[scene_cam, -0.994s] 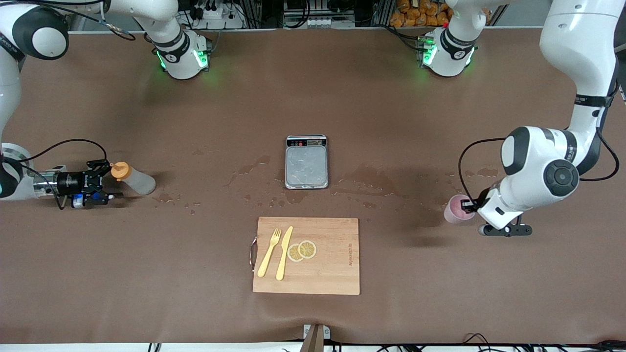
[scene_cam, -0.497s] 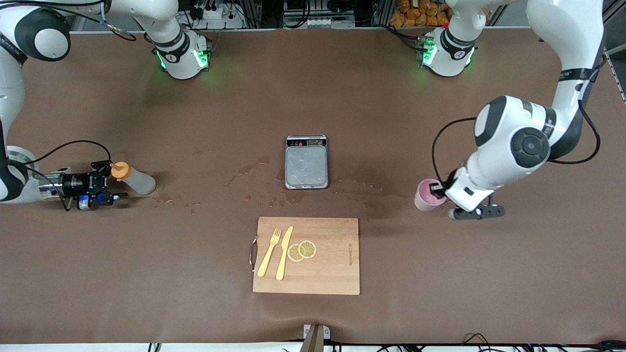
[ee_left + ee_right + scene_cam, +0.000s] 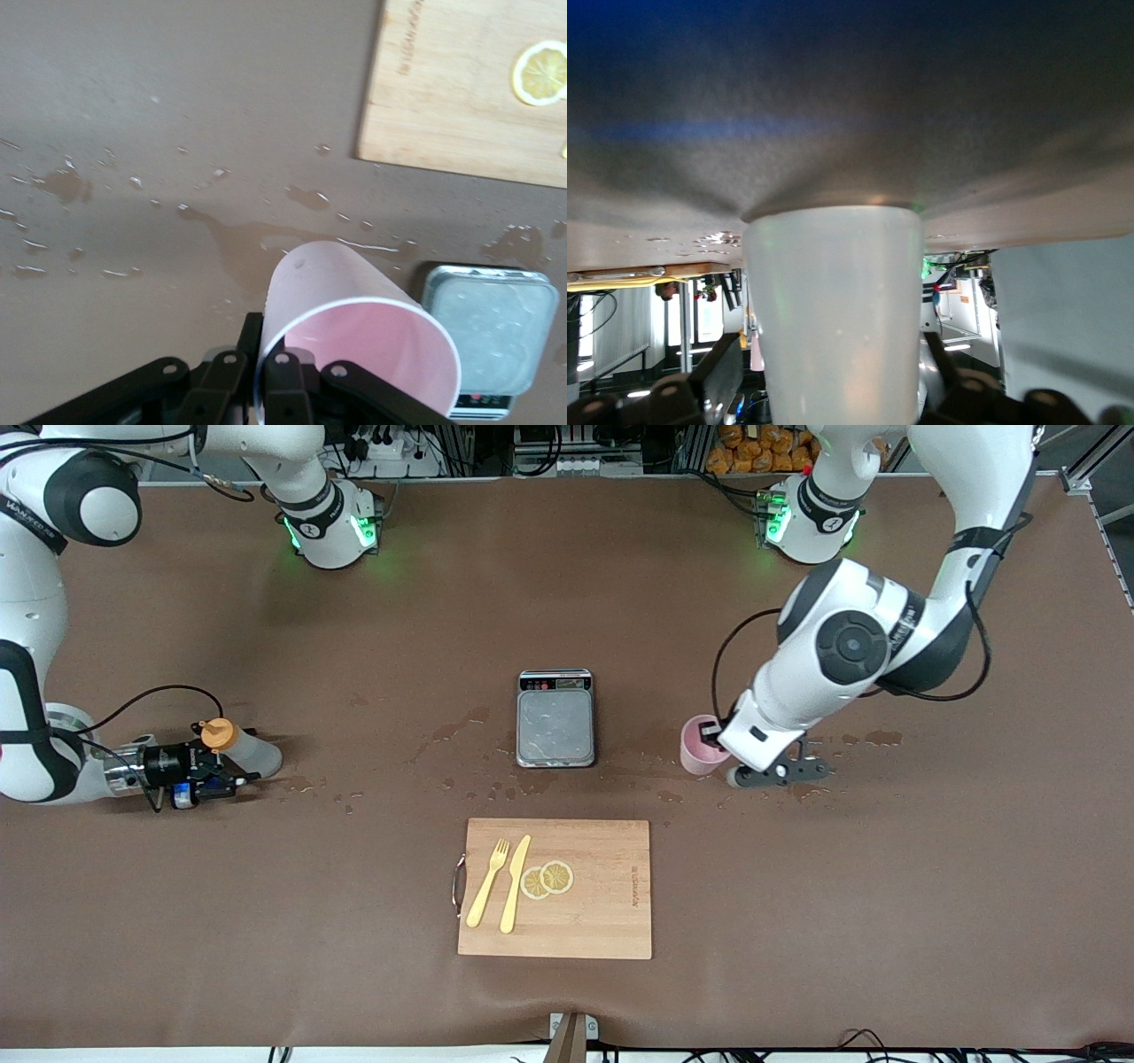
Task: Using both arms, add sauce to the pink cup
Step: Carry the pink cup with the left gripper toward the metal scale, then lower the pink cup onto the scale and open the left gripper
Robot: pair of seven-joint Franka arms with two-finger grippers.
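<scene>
- Carrying the small pale pink plastic cup [image 3: 698, 746] pinched at its rim in my left gripper [image 3: 714, 737], over the wet bench [image 3: 797, 921] beside the grey scale [image 3: 555, 717], to receive sauce.
- Flanking the upright translucent squeeze bottle [image 3: 248, 751], my right gripper [image 3: 232, 772] has its fingers spread, ready to grasp.

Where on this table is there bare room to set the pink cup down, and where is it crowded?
Bare cloth lies between the scale and the sauce bottle, and between the cutting board and the table edge nearest the front camera. Crowded: beside the scale, where the left gripper holds the pink cup over puddles, and around the right gripper at the bottle.
</scene>
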